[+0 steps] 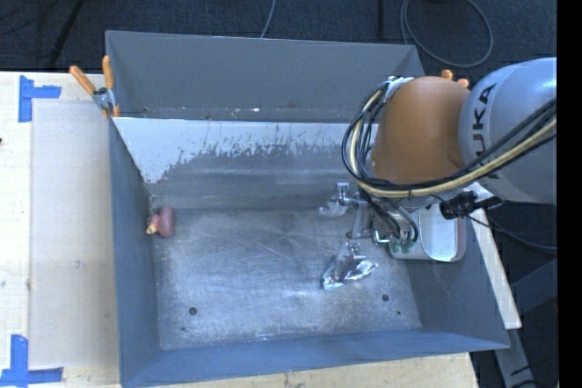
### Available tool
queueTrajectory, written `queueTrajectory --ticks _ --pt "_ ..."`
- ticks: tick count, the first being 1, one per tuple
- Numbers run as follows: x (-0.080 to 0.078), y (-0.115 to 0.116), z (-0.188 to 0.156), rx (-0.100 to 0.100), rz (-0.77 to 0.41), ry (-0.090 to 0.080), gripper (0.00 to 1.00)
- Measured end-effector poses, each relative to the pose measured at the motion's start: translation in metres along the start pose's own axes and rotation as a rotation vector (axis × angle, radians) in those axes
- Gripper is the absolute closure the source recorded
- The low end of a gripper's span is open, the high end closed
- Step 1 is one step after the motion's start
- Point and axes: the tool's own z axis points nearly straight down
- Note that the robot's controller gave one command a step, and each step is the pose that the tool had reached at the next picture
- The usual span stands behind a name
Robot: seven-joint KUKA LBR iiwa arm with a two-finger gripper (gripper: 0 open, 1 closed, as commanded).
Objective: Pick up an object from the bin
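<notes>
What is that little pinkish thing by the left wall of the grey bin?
A small rounded lump, dull pinkish red with a yellow-orange bit at its left end; its material cannot be told. It lies alone on the floor of the bin, at the foot of the left wall, touching it or nearly so. The tool is well off to its right, not touching it.

Small reddish-pink object [163, 222], yellowish tip, lying on floor against bin [273, 104] left wall
</notes>
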Motion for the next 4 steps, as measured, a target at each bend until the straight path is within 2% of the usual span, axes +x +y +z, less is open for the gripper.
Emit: queueTrajectory --ticks 1,2,3,4 --pt "0.009 -0.082 0.062 0.002 -0.114 -0.001 0.00" --pt "0.008 -0.078 0.059 -0.001 -0.117 -0.007 1.00" --pt "0.012 -0.067 -0.027 0.001 -0.143 -0.016 1.00" --pt "0.023 -0.069 -0.094 0.002 -0.123 -0.015 1.00"
